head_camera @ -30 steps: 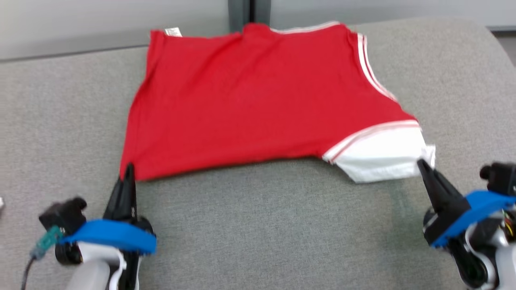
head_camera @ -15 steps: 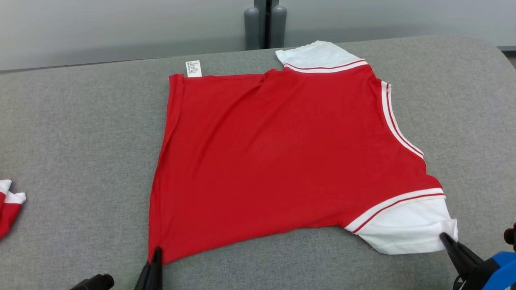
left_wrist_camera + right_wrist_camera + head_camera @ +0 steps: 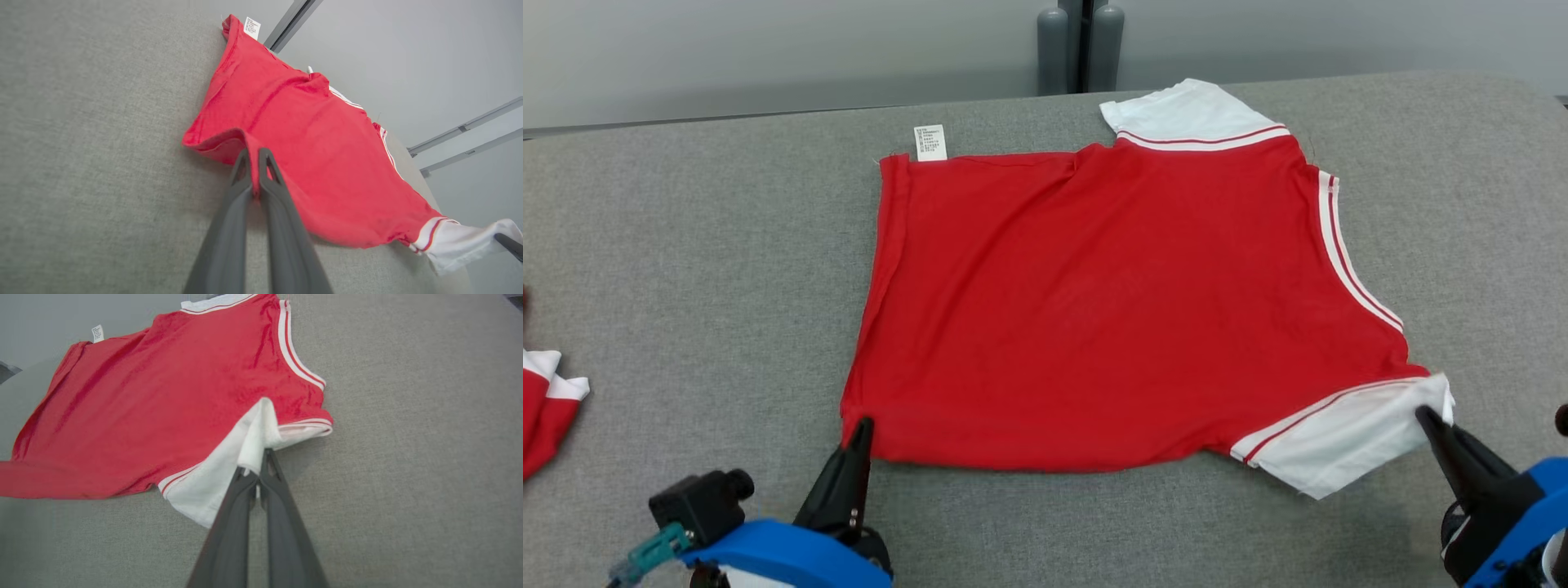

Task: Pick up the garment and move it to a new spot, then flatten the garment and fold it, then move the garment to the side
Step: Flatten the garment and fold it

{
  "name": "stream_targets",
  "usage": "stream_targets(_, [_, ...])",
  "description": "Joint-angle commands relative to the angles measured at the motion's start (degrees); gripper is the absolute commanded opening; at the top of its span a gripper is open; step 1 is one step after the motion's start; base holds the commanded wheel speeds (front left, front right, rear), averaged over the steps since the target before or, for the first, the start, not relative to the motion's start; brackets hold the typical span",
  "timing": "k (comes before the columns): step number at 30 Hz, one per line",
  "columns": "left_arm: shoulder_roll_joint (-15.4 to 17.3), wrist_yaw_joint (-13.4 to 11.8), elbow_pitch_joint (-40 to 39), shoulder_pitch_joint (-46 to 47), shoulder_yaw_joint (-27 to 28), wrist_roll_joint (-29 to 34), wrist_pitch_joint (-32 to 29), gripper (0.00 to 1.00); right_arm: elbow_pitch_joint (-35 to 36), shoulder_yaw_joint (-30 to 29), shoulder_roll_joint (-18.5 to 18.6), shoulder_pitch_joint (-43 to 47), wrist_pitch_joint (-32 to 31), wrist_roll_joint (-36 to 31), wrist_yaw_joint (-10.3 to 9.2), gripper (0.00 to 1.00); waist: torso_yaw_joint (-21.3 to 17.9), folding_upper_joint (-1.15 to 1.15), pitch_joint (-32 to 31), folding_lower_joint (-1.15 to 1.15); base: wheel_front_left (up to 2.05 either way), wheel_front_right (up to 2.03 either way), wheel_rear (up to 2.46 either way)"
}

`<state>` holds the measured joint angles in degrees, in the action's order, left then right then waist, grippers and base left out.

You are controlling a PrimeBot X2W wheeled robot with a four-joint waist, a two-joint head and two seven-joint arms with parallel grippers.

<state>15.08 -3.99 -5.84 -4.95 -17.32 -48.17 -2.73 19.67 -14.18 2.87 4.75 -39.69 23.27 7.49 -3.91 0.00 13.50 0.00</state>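
My left gripper [image 3: 863, 428] is clamped shut on the near hem corner of the garment [image 3: 1111, 310], a red shirt with white sleeves and striped trim. In the left wrist view a pinched ridge of red cloth runs down between the two dark fingers [image 3: 241, 179] of that gripper [image 3: 254, 158]. My right gripper [image 3: 1426, 415] is closed too, biting the outer edge of the near white sleeve [image 3: 1339, 433]. In the right wrist view the sleeve cloth [image 3: 249, 449] bunches into a fold right at the tips of that gripper [image 3: 261, 460]. The garment [image 3: 163, 400] spreads out ahead of both grippers and between them, lying mostly flat on the grey fabric bench [image 3: 686, 245], with its red body [image 3: 310, 134] reaching away from my fingertips toward the bench's far edge. The far sleeve [image 3: 1184, 110] lies well ahead of my right gripper, and a small white label [image 3: 930, 142] sticks out at the far hem corner, straight ahead of my left gripper. Well off to the left of my left gripper, at the bench's edge, lies part of a second red-and-white garment [image 3: 547, 404], apart from the shirt I hold. Beyond the bench, past the far sleeve, stand two grey posts [image 3: 1081, 45].
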Motion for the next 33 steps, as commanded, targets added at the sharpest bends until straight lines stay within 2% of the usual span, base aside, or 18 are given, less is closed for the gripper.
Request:
stream_targets(1, [-0.2,0.3,-0.3,2.1,0.3,-0.4,-0.3,0.00,0.1,0.1,0.0,-1.6,0.3,-0.3,0.02,0.00,0.0,0.00,0.1,0.00,0.00,0.00,0.00])
stream_targets(7, [-1.3,1.0,2.1,8.7,0.4,-1.7,-1.8,0.00,-2.4,0.1,0.0,-8.9,1.2,-0.3,0.02,0.00,0.2,0.00,1.5,0.00,0.00,0.00,0.00])
stream_targets(18, [-3.4,1.5,14.9,19.6,0.5,-0.4,-0.1,0.00,-10.8,1.3,0.1,-19.8,5.4,-2.0,0.02,0.00,0.2,0.00,5.3,0.00,0.00,0.00,0.00])
stream_targets(22, [-3.7,0.7,18.1,21.6,0.6,0.7,1.0,0.00,-13.9,1.7,0.0,-22.7,7.7,-2.4,0.02,0.00,0.0,0.00,6.3,0.00,0.00,0.00,0.00])
stream_targets(33, [-4.1,1.1,22.7,23.3,0.3,1.5,3.3,0.00,-19.1,1.9,0.7,-27.1,14.2,-4.6,0.02,0.00,0.8,0.00,6.9,0.00,0.00,0.00,0.00])
